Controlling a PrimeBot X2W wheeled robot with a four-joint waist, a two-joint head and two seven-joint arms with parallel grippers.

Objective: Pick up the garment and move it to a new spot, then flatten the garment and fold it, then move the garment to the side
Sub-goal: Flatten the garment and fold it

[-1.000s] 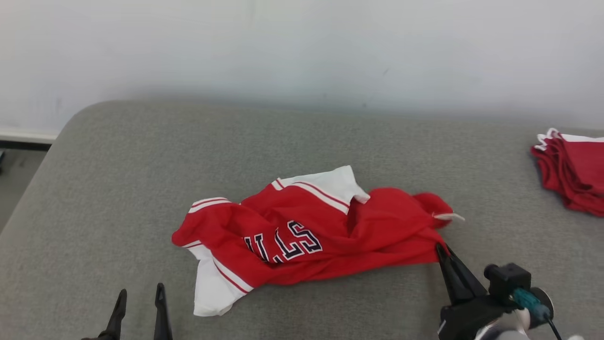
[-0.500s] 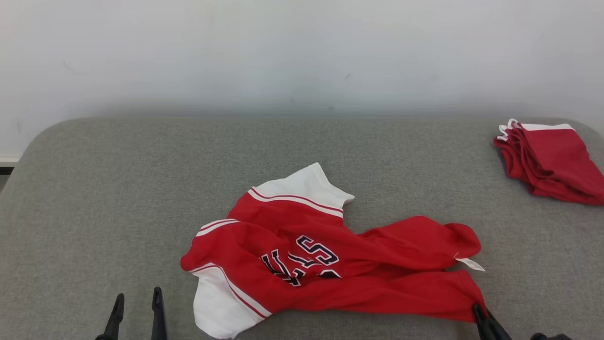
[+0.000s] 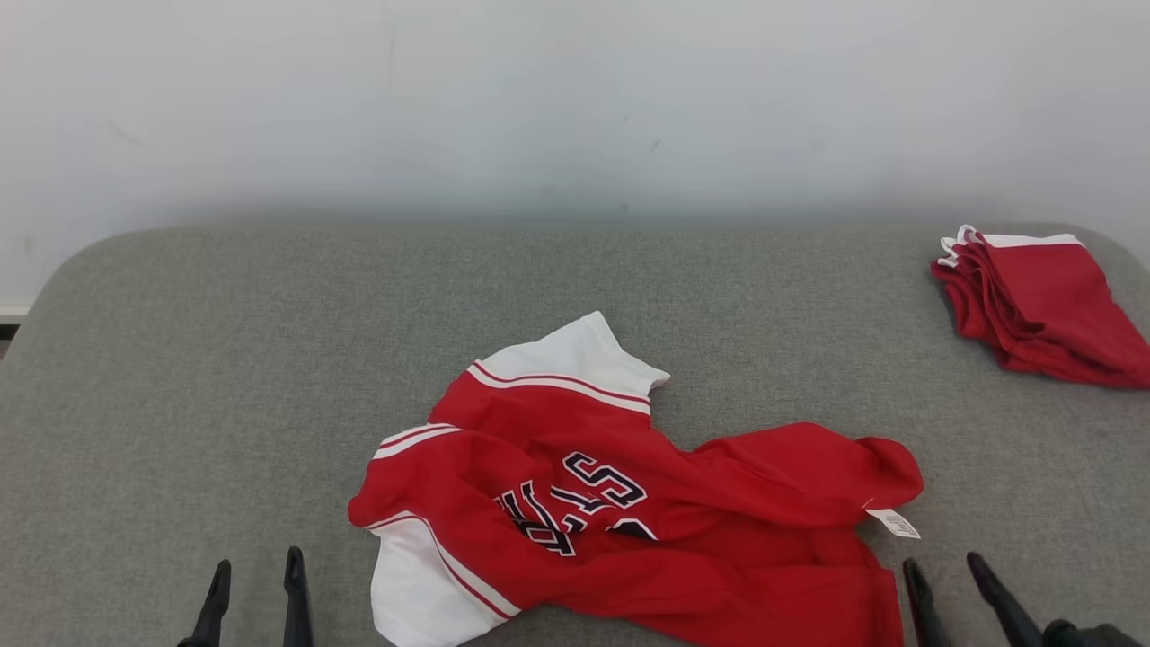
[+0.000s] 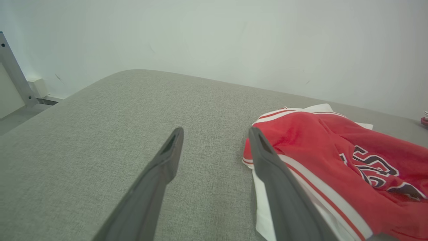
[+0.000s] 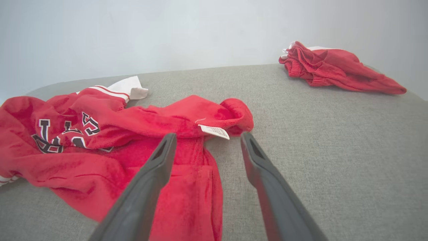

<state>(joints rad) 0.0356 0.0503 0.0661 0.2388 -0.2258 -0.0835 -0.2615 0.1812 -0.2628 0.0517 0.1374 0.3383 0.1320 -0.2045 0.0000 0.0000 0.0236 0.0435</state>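
Item: red garment [image 3: 629,503], crumpled on grey cushion [image 3: 225,359]. Left gripper [image 3: 257,562] and right gripper [image 3: 942,563] stood spread, grasping nothing. Folded red pile [image 3: 1042,305] lay well apart.

Looks like a robot test room or lab, not a home. Bare white wall [image 3: 575,108] straight ahead of the left gripper [image 4: 216,131]. Grey fabric-padded bench [image 3: 225,359] under it, rounded corners. Metal frame post [image 4: 13,70] far to its left. Stack of matching red garments [image 5: 334,67] ahead-right of the right gripper [image 5: 208,135].
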